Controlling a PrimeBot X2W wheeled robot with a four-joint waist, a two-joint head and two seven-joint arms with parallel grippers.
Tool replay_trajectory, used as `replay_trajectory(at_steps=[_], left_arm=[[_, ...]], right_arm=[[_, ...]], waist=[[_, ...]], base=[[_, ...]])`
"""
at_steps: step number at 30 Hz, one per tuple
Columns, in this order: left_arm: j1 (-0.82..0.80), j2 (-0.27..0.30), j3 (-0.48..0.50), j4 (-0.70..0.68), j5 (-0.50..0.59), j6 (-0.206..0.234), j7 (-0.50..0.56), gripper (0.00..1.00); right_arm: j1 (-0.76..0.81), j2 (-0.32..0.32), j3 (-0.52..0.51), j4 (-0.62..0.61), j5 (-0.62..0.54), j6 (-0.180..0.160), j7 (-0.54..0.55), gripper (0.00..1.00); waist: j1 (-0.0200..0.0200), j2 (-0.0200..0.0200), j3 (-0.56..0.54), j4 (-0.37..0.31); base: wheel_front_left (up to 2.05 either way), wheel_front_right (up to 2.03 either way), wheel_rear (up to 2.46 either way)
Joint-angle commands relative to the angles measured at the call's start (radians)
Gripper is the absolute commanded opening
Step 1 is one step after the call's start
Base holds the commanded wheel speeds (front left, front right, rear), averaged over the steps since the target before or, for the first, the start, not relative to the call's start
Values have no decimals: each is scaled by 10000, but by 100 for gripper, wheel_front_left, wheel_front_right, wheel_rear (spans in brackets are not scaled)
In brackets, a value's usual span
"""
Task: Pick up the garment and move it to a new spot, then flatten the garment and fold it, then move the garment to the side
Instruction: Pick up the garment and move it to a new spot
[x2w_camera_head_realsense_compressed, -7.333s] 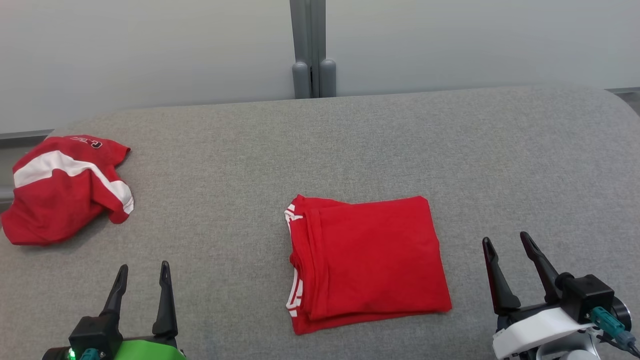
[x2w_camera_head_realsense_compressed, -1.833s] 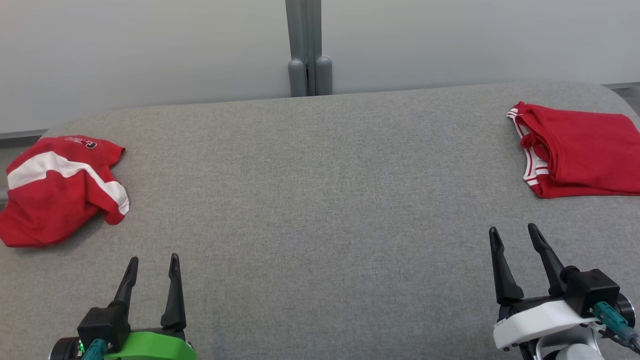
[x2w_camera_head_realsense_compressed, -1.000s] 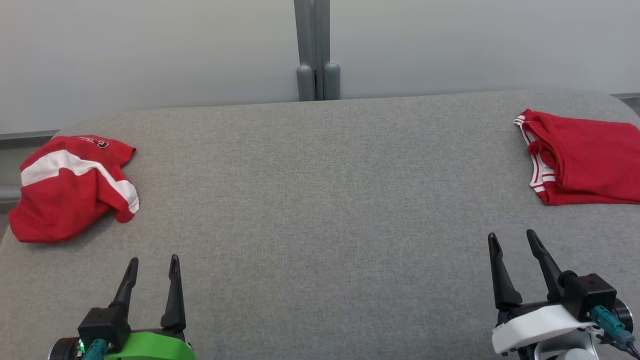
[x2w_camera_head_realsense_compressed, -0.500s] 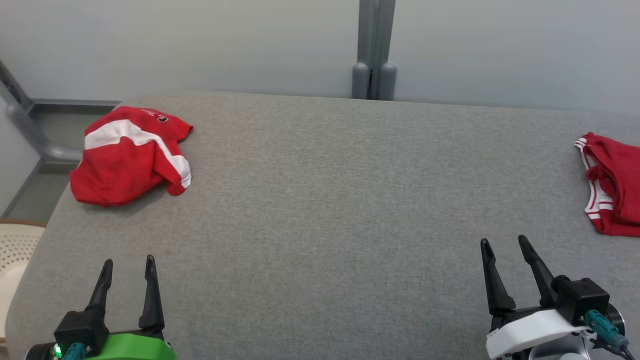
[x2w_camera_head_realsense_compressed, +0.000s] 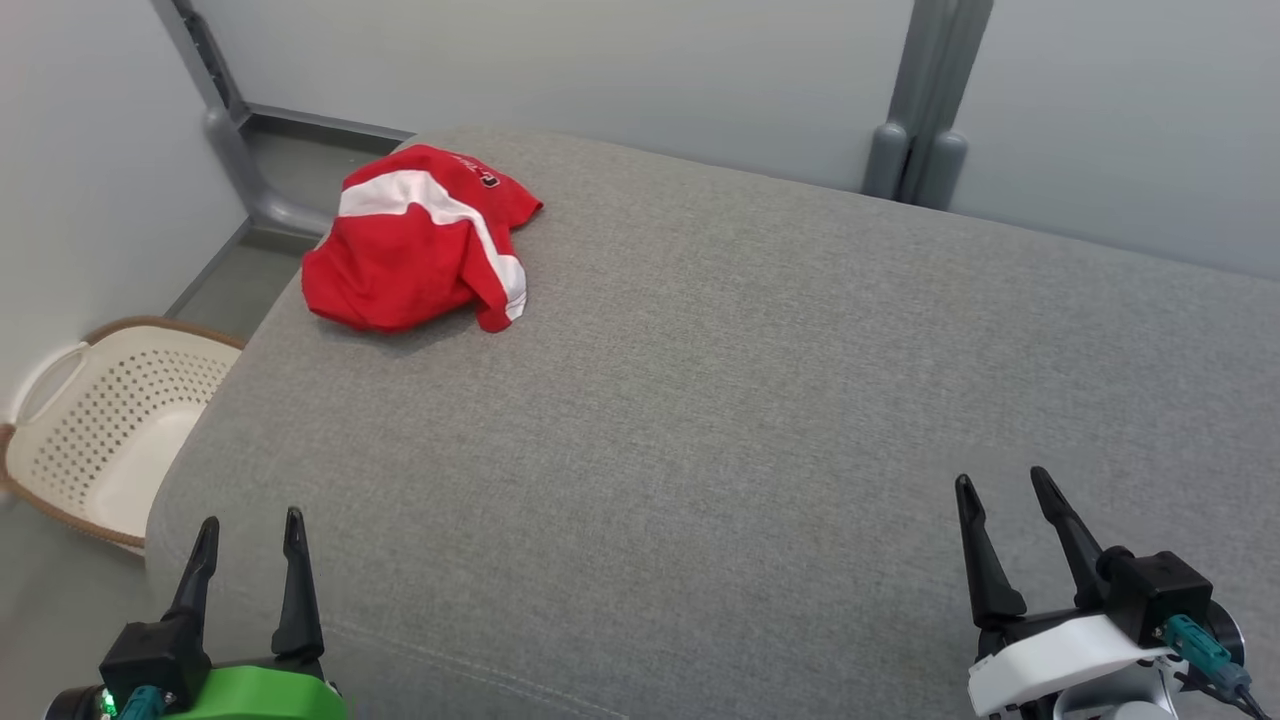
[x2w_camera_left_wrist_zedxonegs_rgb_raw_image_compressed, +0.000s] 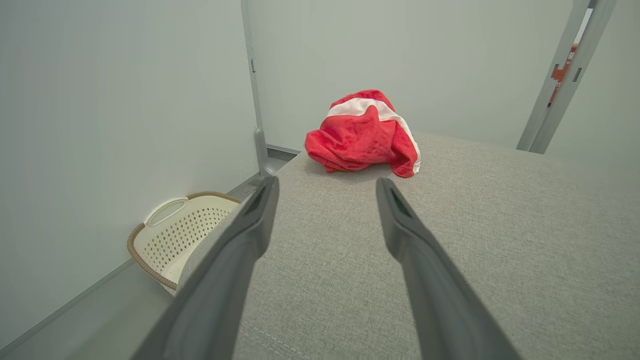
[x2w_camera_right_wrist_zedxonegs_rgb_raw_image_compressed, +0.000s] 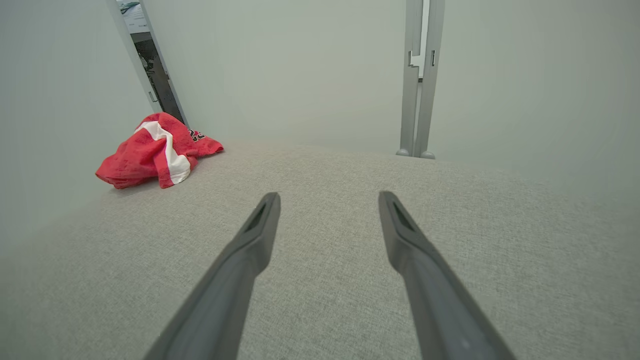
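grey fabric surface (x2w_camera_head_realsense_compressed: 720, 400), red garment (x2w_camera_head_realsense_compressed: 410, 250) at corner, basket (x2w_camera_head_realsense_compressed: 95, 445) below; all fingers (x2w_camera_head_realsense_compressed: 295, 590) spread, empty.

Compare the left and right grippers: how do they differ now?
The left gripper has a green body; the right gripper has a white one. The left gripper hangs at the grey surface's near left corner, the right gripper over its near right part. The crumpled red garment lies almost straight ahead of the left gripper, but far off to the left of the right gripper. Both are open and empty.
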Motion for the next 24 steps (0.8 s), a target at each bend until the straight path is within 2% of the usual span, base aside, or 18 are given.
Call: replay_trajectory(at_steps=[1, 11, 24], left_arm=[[65, -30, 38, -29, -68, 40, 3, 100], [165, -58, 225, -82, -88, 51, 3, 100], [16, -107, 408, 0, -175, 85, 3, 100]], right_arm=[[-96, -65, 8, 36, 65, -11, -25, 100], [-172, -102, 105, 100, 116, -11, -25, 100], [-252, -259, 108, 87, 160, -11, -25, 100]], waist=[[0, 0, 158, 621], [0, 0, 256, 1180], [0, 0, 348, 980]], base=[[0, 0, 0], [0, 0, 0], [0, 0, 0]])
